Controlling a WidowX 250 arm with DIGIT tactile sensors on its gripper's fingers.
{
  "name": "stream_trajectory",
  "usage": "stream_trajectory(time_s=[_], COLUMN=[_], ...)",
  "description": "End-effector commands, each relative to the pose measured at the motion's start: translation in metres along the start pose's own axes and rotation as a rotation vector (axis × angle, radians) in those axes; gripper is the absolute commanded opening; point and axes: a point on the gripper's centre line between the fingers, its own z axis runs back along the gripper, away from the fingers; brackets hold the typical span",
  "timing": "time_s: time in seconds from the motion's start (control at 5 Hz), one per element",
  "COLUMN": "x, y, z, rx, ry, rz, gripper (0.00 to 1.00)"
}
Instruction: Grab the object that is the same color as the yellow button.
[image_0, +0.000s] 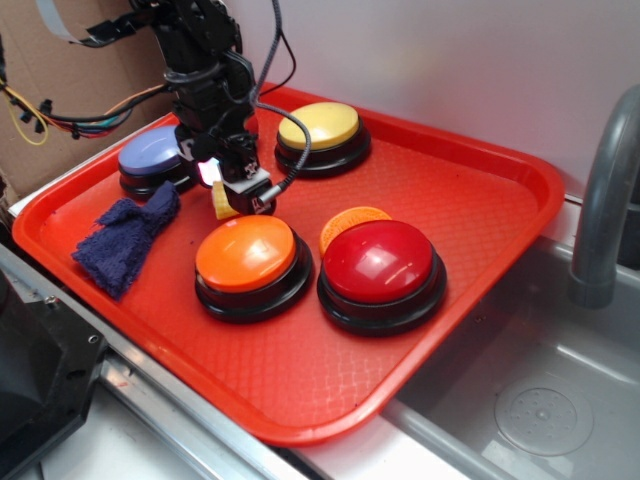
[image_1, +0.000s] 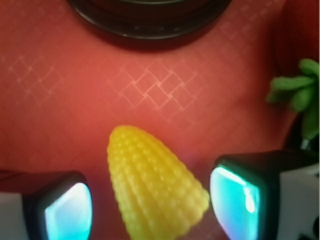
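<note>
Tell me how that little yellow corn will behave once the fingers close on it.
The corn looks like moulded plastic, so probably stiff and light. Its taper, wide end toward the camera, could make it squirt out toward its tip. The ribbed kernel rows may give the fingers some bite. It lies on the tray between them with gaps on both sides, so a push might roll it.

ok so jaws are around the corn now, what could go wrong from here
1. The corn tapers and lies skewed between the fingertips, with gaps on both sides; closing could squeeze it out rather than hold it.
2. The gripper sits low among the blue button, yellow button and orange button; a sideways drift may bump one.
3. Green strawberry leaves lie near one fingertip and might get snagged.
</note>
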Motion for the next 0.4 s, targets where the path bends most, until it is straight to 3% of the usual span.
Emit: stream_trajectory(time_s=[0.0,0.2], x=[0.0074,0.0066], y=[0.0046,0.0057], z=[0.0045,0.0046], rx=[-0.002,-0.002], ry=[-0.013,-0.010], rz=[0.058,0.073], gripper=[0.01,0.00])
